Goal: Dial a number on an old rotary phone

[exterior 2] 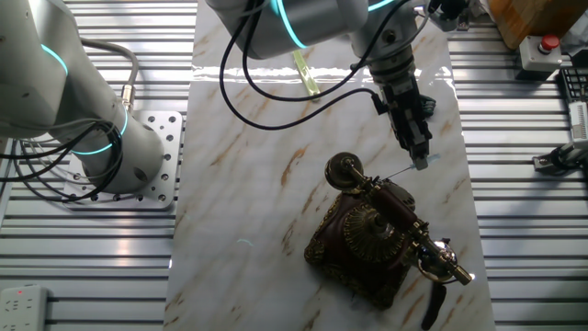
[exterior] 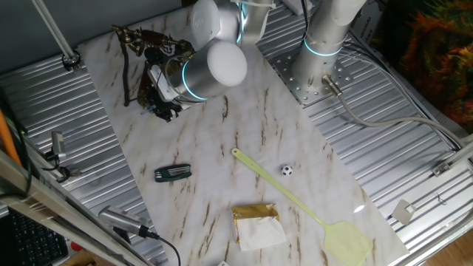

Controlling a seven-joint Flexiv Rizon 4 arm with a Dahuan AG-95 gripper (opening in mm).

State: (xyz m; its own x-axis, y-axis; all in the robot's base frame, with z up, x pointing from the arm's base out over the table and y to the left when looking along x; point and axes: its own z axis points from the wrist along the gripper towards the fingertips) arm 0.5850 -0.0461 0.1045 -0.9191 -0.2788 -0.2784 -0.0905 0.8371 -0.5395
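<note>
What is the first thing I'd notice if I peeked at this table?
Probably the fancy old rotary phone, dark brown and brass, at one end of the marble-patterned table, its handset lying across the top. Right over it hangs the robot's gripper, fingers pointing down near the handset. At the other end lies a long yellow fly swatter with a tiny black-and-white ball beside it.
</note>
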